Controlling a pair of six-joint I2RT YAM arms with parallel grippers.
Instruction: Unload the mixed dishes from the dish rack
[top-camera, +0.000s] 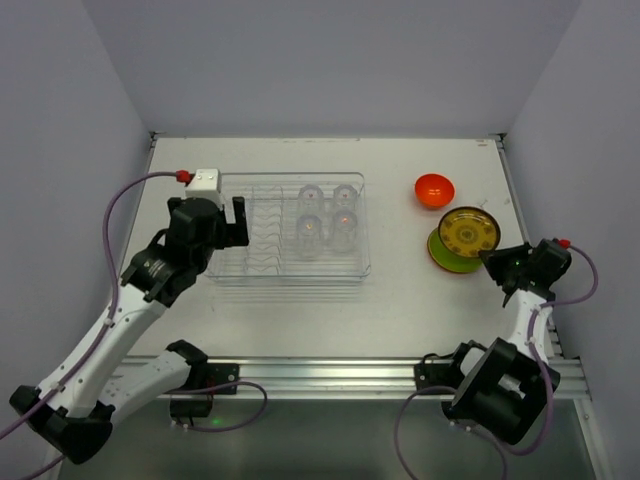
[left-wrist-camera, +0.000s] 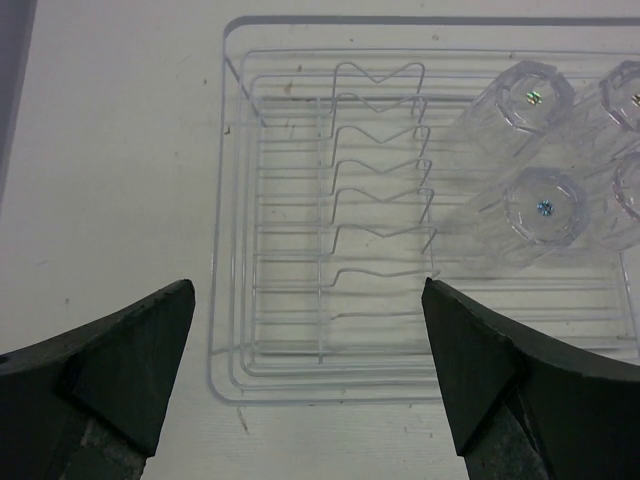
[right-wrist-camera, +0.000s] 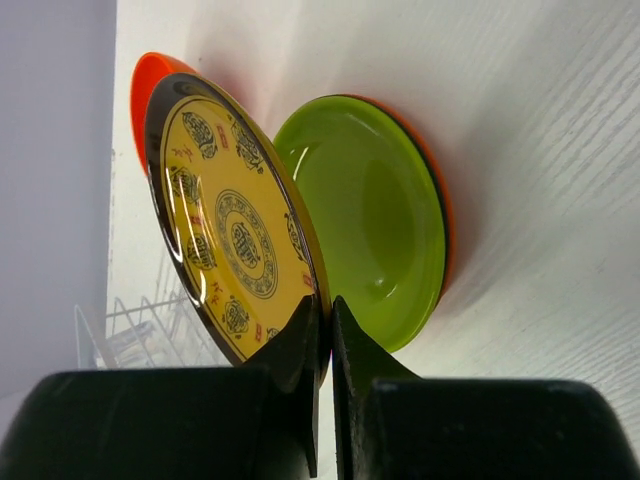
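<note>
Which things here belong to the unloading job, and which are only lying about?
Of the job:
rack
four glasses in it
orange bowl
yellow plate, gripped by the shut right tool
green plate beside it
left tool, open

Only lying about:
purple cables
metal rail at the near edge

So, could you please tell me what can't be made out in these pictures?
- Top view: the patterned yellow plate covers most of the green plate; anything beneath is hidden.
- Left wrist view: of the glasses, two are cut off by the right edge.
- Right wrist view: the yellow plate hides most of the orange bowl; only a corner of the dish rack shows.
</note>
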